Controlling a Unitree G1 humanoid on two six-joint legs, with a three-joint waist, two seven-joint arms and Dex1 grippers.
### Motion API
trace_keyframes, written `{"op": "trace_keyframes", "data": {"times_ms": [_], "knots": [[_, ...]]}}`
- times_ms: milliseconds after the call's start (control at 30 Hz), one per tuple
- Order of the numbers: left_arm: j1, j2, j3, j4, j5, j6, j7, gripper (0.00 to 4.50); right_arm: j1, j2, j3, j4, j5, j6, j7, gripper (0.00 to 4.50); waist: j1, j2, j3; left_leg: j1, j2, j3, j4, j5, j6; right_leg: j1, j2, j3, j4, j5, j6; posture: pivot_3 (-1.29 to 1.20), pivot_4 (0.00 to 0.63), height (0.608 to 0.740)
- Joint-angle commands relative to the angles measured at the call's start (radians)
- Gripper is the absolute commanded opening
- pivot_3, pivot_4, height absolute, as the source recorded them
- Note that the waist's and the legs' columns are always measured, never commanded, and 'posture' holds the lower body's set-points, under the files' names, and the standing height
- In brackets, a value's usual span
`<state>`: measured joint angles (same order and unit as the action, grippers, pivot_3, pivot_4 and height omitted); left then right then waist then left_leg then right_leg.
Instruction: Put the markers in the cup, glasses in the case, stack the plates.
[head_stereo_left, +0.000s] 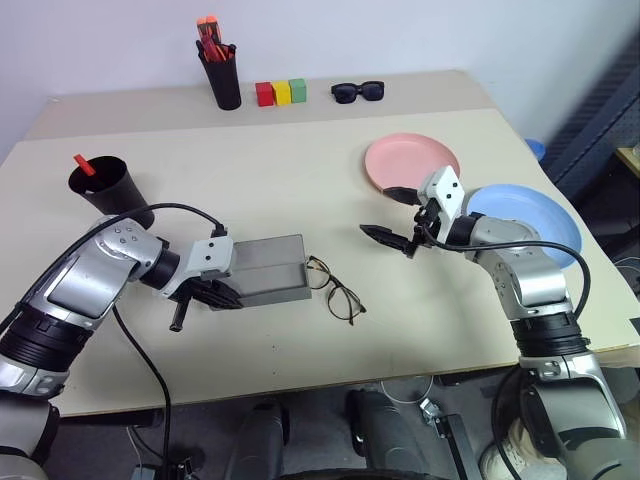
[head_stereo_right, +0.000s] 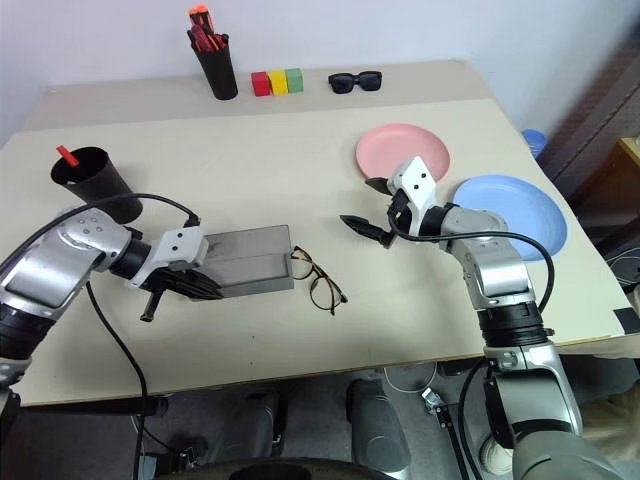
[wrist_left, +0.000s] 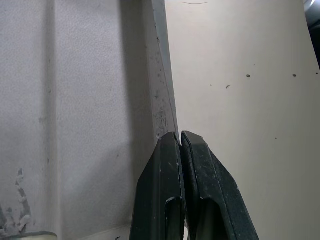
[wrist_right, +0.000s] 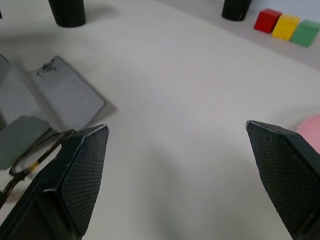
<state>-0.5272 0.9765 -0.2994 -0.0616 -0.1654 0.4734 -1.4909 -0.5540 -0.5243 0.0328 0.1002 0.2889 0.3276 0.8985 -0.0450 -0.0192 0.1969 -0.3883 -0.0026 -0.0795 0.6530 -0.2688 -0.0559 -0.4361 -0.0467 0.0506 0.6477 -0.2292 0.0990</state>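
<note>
Worktop (head_stereo_left: 300, 170): pale beige, matte, two boards butted with a seam running across the far part; plain white wall behind. No legible writing or labels on anything.

Landmark: case (head_stereo_left: 268, 268), grey, lying flat near the front edge, flap open.
- Glasses (head_stereo_left: 335, 288) just beside the case's right end, on the worktop, outside the case.
- Cup (head_stereo_left: 110, 190) left of and beyond the case; one red-capped marker (head_stereo_left: 85, 164) stands in it. Whether a second marker is inside, cannot tell.
- Pink plate (head_stereo_left: 411, 163) and blue plate (head_stereo_left: 525, 222) well to the right of the case, side by side, not stacked.
- Pen holder (head_stereo_left: 222, 78) with orange-red pens, three blocks (head_stereo_left: 280, 93) (red, yellow, green) and sunglasses (head_stereo_left: 357, 92) far behind the case, near the wall.

Left gripper (head_stereo_left: 217, 297): at the case's left end, fingers together or nearly so in the wrist view, nothing seen between them.
Right gripper (head_stereo_left: 395, 215): above the worktop between the case and the pink plate, jaws wide apart, empty.
</note>
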Motion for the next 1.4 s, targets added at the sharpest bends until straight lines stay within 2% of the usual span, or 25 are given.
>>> {"op": "trace_keyframes", "data": {"times_ms": [33,167,300,467,533,667,800,900,1067,1400], "knots": [[0.012,0.021,0.031,-0.051,-0.019,0.021,0.003,1.79,-0.006,-0.017,-0.029,-0.046,0.020,0.004,0.006,4.50,-0.002,0.000,0.000,0.000,0.000,0.000,0.000,0.000,0.000,0.000,0.000,0.000,0.000,0.000,0.000,0.00,0.150,0.740],[0.044,0.012,0.090,-0.120,-0.064,0.054,0.055,3.79,-0.009,-0.027,-0.028,-0.044,0.027,0.025,0.020,4.50,-0.001,0.000,0.000,0.000,0.000,0.000,0.000,0.000,0.000,0.000,0.000,0.000,0.000,0.000,0.000,0.00,0.150,0.740],[0.057,-0.017,0.179,-0.166,-0.164,0.101,0.092,3.79,-0.004,-0.059,-0.012,-0.076,0.063,0.116,0.077,4.50,0.002,0.000,0.000,0.000,0.000,0.000,0.000,0.000,0.000,0.000,0.000,0.000,0.000,0.000,0.000,0.00,0.150,0.740],[0.039,-0.167,0.368,-0.158,-0.313,0.114,0.247,3.79,0.004,-0.133,0.020,-0.125,0.114,0.266,0.175,4.50,0.002,0.000,0.000,0.000,0.000,-0.001,0.001,0.000,0.000,0.001,0.000,0.000,-0.001,0.000,0.000,0.00,0.150,0.740],[0.056,-0.178,0.401,-0.176,-0.341,0.119,0.264,3.79,0.008,-0.162,0.042,-0.135,0.114,0.295,0.205,4.50,0.002,0.000,0.000,0.000,0.000,-0.001,0.002,0.000,0.000,0.001,0.000,-0.001,-0.001,0.000,0.000,0.00,0.150,0.740],[0.161,-0.186,0.459,-0.241,-0.411,0.141,0.295,3.79,-0.008,-0.187,0.087,-0.126,0.101,0.333,0.248,4.50,-0.006,0.000,0.000,0.002,0.000,0.000,0.000,0.000,0.000,0.001,0.000,0.001,-0.001,0.000,0.000,0.00,0.150,0.740],[0.370,-0.205,0.525,-0.338,-0.415,0.026,0.299,3.79,-0.048,-0.177,0.137,-0.064,0.053,0.316,0.260,4.50,-0.012,0.000,0.000,0.003,0.000,0.001,-0.001,0.000,0.000,0.001,0.000,0.001,-0.001,0.000,0.000,0.00,0.150,0.740],[0.486,-0.274,0.600,-0.333,-0.439,-0.076,0.321,3.79,-0.079,-0.156,0.175,-0.010,0.035,0.309,0.282,4.50,-0.001,0.000,0.000,0.003,0.000,0.001,0.000,0.000,0.000,0.002,-0.001,0.001,-0.002,0.000,0.000,0.00,0.150,0.740],[0.551,-0.256,0.584,-0.282,-0.442,-0.155,0.238,3.79,-0.135,-0.106,0.227,0.097,0.005,0.292,0.315,4.50,0.006,0.000,0.000,0.003,0.000,0.001,0.001,0.000,0.000,0.004,0.000,0.001,-0.003,-0.001,-0.003,0.00,0.150,0.740],[0.519,-0.253,0.549,-0.242,-0.422,-0.188,0.263,3.79,-0.256,-0.082,0.334,0.265,-0.052,0.353,0.452,4.50,0.000,0.000,0.000,0.004,0.000,0.001,0.000,0.000,0.000,0.004,-0.001,0.001,-0.003,0.000,-0.001,0.00,0.150,0.740]]}}
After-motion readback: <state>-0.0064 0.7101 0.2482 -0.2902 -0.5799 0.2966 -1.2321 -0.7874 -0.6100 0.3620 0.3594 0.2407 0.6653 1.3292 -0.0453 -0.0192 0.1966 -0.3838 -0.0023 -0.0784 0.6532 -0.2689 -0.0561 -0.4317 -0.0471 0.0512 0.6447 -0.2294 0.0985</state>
